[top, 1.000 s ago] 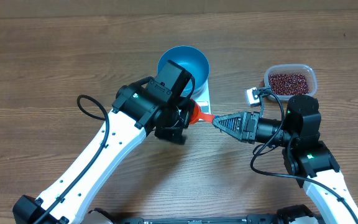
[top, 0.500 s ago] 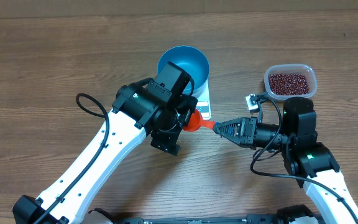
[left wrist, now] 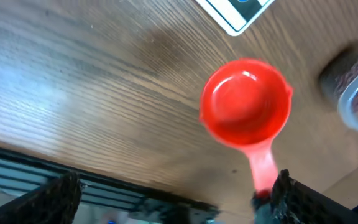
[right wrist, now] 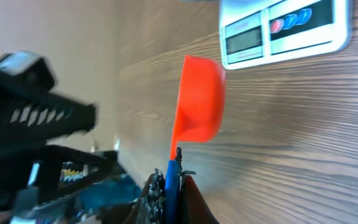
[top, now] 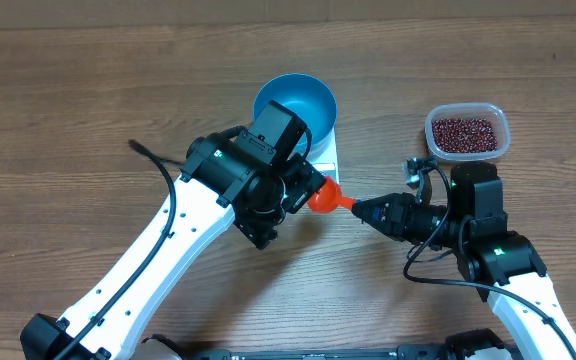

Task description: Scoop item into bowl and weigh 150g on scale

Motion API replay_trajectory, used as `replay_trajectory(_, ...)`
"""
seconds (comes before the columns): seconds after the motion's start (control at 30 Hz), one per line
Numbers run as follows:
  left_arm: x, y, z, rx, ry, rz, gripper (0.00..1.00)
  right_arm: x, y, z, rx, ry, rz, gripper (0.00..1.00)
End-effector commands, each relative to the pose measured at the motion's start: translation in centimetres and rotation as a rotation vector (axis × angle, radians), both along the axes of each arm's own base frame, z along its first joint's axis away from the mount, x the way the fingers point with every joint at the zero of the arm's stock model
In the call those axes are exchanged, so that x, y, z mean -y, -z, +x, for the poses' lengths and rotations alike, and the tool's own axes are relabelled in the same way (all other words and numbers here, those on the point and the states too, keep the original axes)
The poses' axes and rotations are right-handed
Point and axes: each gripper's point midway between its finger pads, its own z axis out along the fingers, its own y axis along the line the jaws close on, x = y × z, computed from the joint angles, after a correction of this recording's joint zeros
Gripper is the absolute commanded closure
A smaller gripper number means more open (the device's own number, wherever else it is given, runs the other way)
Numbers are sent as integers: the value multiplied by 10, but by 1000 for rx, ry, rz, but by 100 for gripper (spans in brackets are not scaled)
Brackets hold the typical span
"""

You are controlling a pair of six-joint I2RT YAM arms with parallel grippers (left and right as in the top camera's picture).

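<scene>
1. The beans [top: 465, 132] sit in a clear tub [top: 506, 130] off to the right of the scale [top: 331, 152], well apart from it. They're tiny, hard and loose, so I'd guess they pour easily and roll off if anything tips. No pinching these, they want scooping.
2. The red scoop [top: 322, 195] hangs just in front of the scale, empty. It looks like light, stiff plastic, and the handle's the place to hold it.
3. The right gripper [top: 360, 207] is clamped tight on that handle. The left gripper [left wrist: 178, 183] is spread wide with nothing in it, right by the scoop's cup.
4. The blue bowl [top: 295, 105] sits on the scale, with no beans in it that I can see.
5. The left wrist view looks straight into the bare cup. The right wrist view gets the scoop edge-on plus the scale's display [right wrist: 243, 40], though it's unreadable. Only the overhead shows the bowl.
</scene>
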Motion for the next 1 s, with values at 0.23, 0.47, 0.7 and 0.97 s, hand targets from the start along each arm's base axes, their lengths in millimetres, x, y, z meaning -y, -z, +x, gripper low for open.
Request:
replay_trajectory(0.23,-18,-5,3,250,602,155,0,20,11,14,8,108,-144,96)
replay_trajectory(0.47,-27,-3,9,303,723,231,0,33,9,14,-15,155,-239,96)
replay_trajectory(0.7,-36,-3,16,321,723,299,1,57,-10,13,-37,227,-382,96)
replay_trajectory(0.97,-36,-3,16,321,723,300,0,75,-30,5,-66,283,-473,96)
